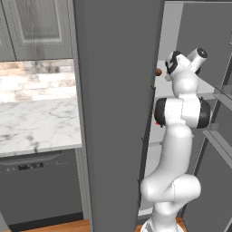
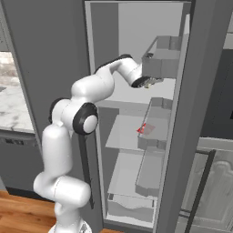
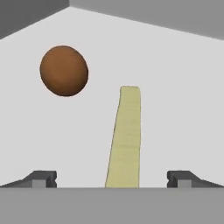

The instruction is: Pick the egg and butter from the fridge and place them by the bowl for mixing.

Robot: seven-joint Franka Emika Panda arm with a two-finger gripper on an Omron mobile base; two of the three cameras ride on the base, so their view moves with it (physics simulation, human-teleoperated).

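Butter (image 3: 125, 140) lies flat on a pale fridge (image 2: 136, 54) shelf, lined up between the wide-spread tips of the tool (image 3: 112, 179), which touches nothing. Egg (image 3: 64, 70) sits apart, beside it.

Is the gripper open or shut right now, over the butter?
Open. In the hand view the gripper has its fingertips set wide apart, with the butter lying between them and nothing clamped. The egg sits apart.

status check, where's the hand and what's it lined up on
Hand open, empty, inside grey fridge. Pale yellow butter stick lies between fingers. Brown oval egg apart, untouched. Nothing in the way.
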